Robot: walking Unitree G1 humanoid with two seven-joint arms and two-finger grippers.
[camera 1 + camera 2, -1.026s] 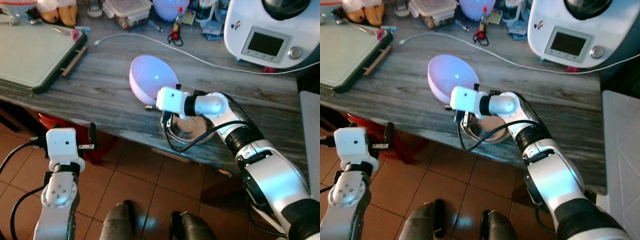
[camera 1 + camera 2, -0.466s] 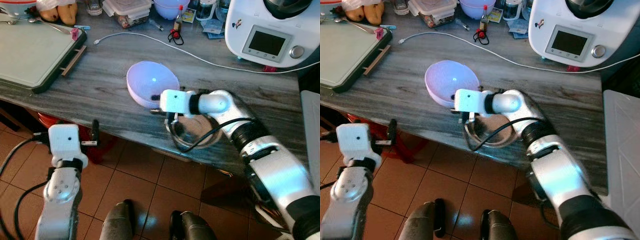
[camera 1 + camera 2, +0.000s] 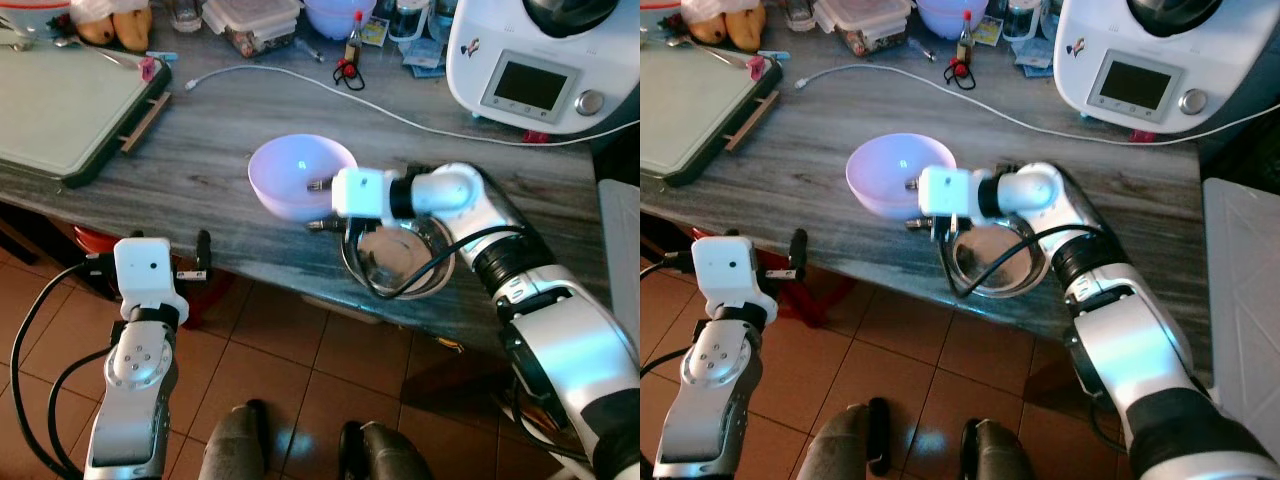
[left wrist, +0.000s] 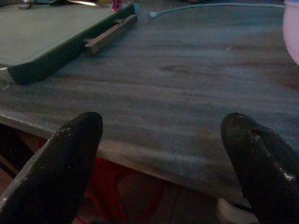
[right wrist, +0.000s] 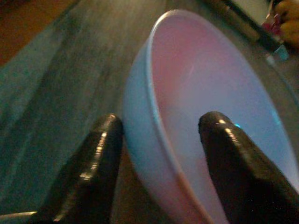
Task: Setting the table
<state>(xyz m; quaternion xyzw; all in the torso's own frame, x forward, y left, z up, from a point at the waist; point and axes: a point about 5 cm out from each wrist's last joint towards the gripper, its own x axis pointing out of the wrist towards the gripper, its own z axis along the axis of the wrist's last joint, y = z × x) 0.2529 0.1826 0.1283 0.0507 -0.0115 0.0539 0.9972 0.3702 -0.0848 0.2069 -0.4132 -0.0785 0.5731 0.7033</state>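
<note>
While right gripper (image 3: 318,205) straddles one lavender bowl (image 3: 295,172) rim, left gripper (image 4: 163,140) gapes.

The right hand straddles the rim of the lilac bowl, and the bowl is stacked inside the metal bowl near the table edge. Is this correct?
Not quite. The right hand does straddle the rim of the lilac bowl, one finger inside and one outside, but the bowl is not inside the metal bowl. It sits beside it on the table, as the right eye view shows.
</note>
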